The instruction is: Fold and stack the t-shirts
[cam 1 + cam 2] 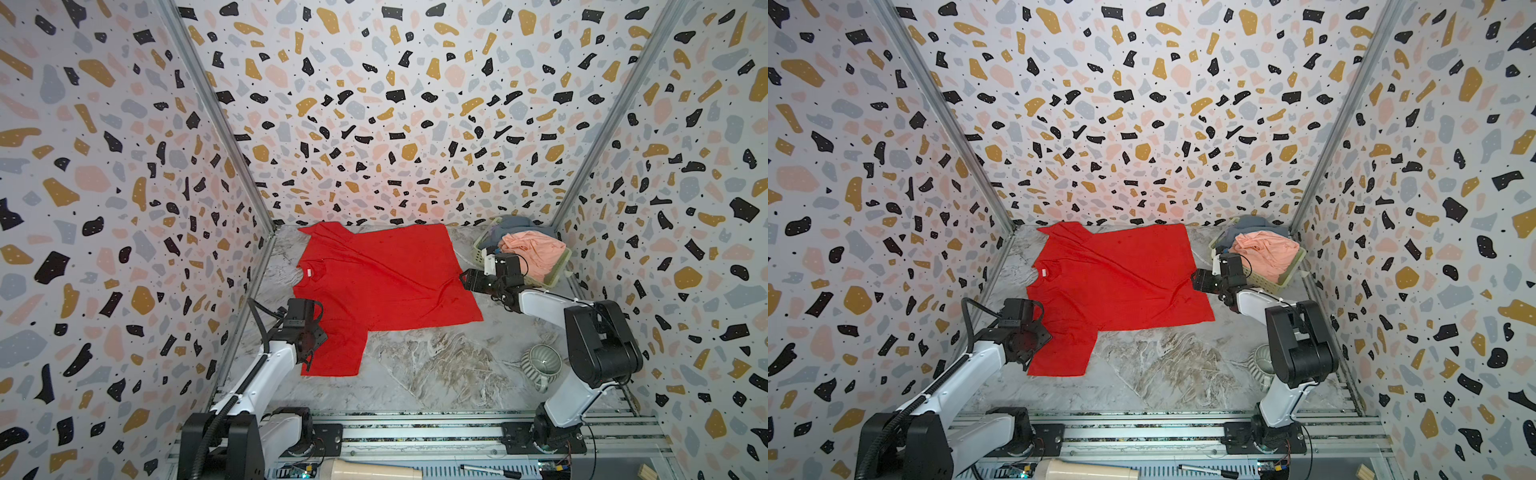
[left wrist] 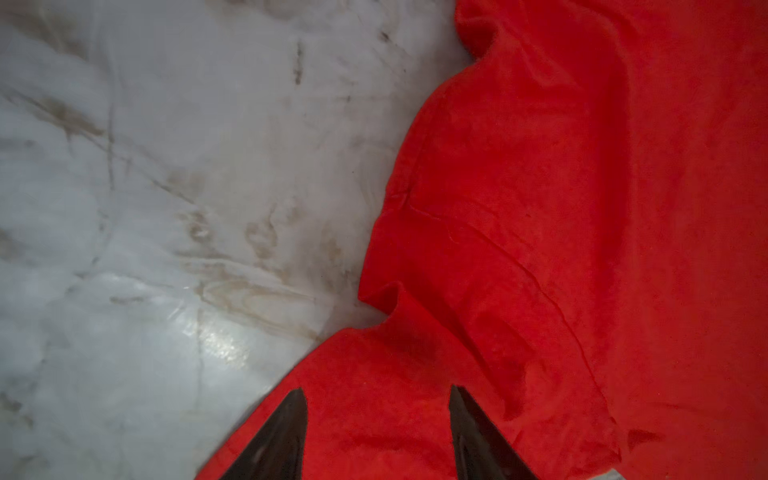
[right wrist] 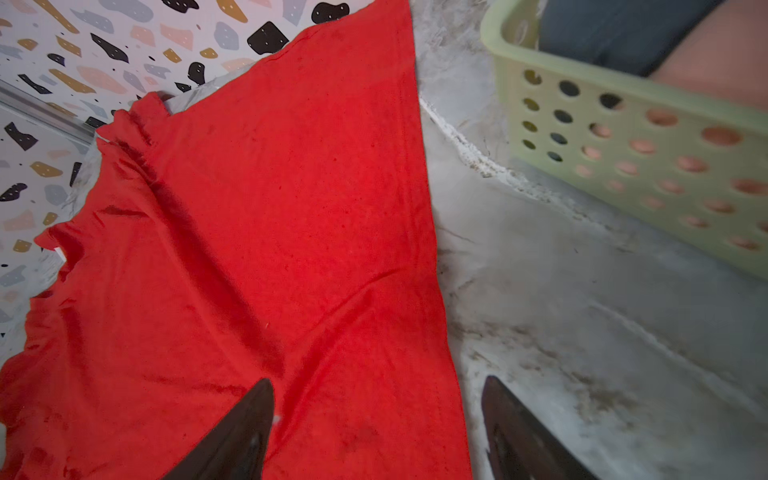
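Across the marbled tabletop (image 1: 436, 374) the red t-shirt (image 1: 386, 282) lies spread flat, collar toward 9 o'clock, hem toward 3, one sleeve reaching to 6 and the other bunched against the back wall at 12. At 2 o'clock the pale green basket (image 1: 482, 249) holds the salmon-pink t-shirt (image 1: 536, 249) heaped over the grey-blue t-shirt (image 1: 517, 224), which is mostly buried. Only the right wrist view shows the basket's round holes with pink behind them, though blurred. At 4 o'clock, in a top view the ribbed mug (image 1: 542, 363) shows its rim and handle, while in a top view most of the mug (image 1: 1262, 359) sits behind the right arm. The left gripper (image 2: 377, 390) hangs over the near sleeve at 7 o'clock, fingers apart with cloth beneath the gap; contact is unclear. The right gripper (image 3: 378, 381), at 3 o'clock, has its jaws spread wide across the hem, one finger above cloth and one above bare table.
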Controlling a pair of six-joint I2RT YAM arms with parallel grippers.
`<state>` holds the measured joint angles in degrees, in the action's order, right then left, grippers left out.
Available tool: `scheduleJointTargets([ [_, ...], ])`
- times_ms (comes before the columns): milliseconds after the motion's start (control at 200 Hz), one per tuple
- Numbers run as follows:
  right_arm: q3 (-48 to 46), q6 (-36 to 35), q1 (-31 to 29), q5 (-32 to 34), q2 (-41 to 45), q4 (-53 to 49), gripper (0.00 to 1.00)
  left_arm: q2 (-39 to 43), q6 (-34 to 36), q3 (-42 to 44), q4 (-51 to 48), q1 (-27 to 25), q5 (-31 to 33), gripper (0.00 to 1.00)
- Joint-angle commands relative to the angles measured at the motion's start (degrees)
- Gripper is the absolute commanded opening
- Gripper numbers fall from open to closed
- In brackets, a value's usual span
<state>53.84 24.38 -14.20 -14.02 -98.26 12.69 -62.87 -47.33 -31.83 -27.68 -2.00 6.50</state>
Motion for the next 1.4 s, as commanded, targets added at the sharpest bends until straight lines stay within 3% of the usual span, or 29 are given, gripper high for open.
scheduleJointTargets([
  [0,-0.6,-0.4,-1.1,1.7,0.6,-0.3,0.79,1.4,1.1,1.7,1.0,-0.1,1.9,0.56],
  [90,-0.2,-0.8,-1.0,0.7,-0.2,1.3,0.79,1.7,2.2,0.9,5.9,-0.1,3.9,0.57],
  [280,4.8,1.8,-2.8,-4.9,-4.8,5.7,0.79,-5.0,3.9,-6.6,15.6,-0.1,-3.0,0.58],
  [466,9.8,3.8,-5.2,-6.0,-12.4,6.3,0.79,-15.7,4.8,-8.0,27.2,-0.1,-12.1,0.59],
  [556,10.4,4.7,-5.2,-7.2,-14.9,6.8,0.78,-19.4,3.5,-6.8,32.9,-0.1,-13.0,0.59],
  [726,8.7,3.5,-5.3,-8.9,-16.0,4.6,0.77,-24.1,3.1,-4.4,36.4,-0.1,-12.5,0.59],
  [796,5.7,3.1,-5.4,-8.2,-14.5,3.8,0.76,-25.0,3.6,-3.3,33.5,0.0,-12.9,0.58],
  [1146,-12.2,1.5,-8.3,-7.0,-0.9,-1.0,0.76,-8.0,2.1,10.4,22.7,0.9,-4.6,0.59],
  [1271,-13.0,1.0,-8.9,-6.4,4.0,-3.7,0.76,-1.9,2.6,8.6,18.9,0.9,-0.9,0.60],
  [1397,-8.6,-2.1,-9.1,-3.4,7.6,-5.5,0.77,-1.2,5.4,1.8,20.3,0.9,-2.7,0.60],
])
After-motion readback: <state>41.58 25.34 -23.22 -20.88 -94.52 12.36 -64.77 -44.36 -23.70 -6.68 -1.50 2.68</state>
